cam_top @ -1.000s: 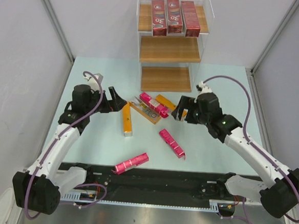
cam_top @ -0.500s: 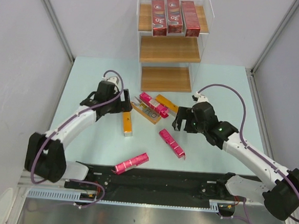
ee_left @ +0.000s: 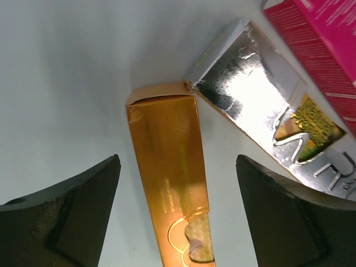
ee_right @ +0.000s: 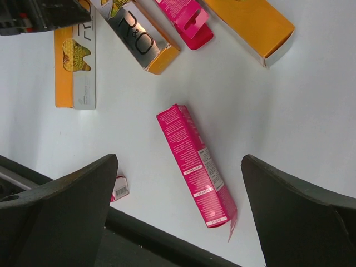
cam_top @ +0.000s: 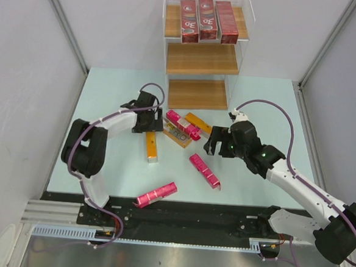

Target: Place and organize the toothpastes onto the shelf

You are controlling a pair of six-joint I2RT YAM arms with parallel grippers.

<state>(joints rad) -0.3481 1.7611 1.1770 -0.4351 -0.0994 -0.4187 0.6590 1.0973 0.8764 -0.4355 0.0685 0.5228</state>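
Note:
Three dark red toothpaste cartons (cam_top: 206, 19) stand on the top tier of the shelf (cam_top: 201, 60). Six cartons lie on the table. My left gripper (cam_top: 152, 124) is open and straddles the far end of an orange carton (cam_top: 151, 145), which shows between the jaws in the left wrist view (ee_left: 169, 183). A silver carton (ee_left: 261, 105) lies just to its right. My right gripper (cam_top: 216, 141) is open above a pink carton (cam_top: 204, 169), which lies between its fingers in the right wrist view (ee_right: 194, 167).
A pink carton (cam_top: 183, 124) and another orange carton (cam_top: 200, 123) lie by the silver one (cam_top: 173, 134) near the shelf's bottom tier. A third pink carton (cam_top: 156, 194) lies by the black rail (cam_top: 184, 214) at the near edge. The shelf's two lower boards are bare.
My left arm has moved down and slightly right, bringing its open gripper over the orange carton's far end. My right gripper has shifted slightly toward the pink carton. No carton has moved.

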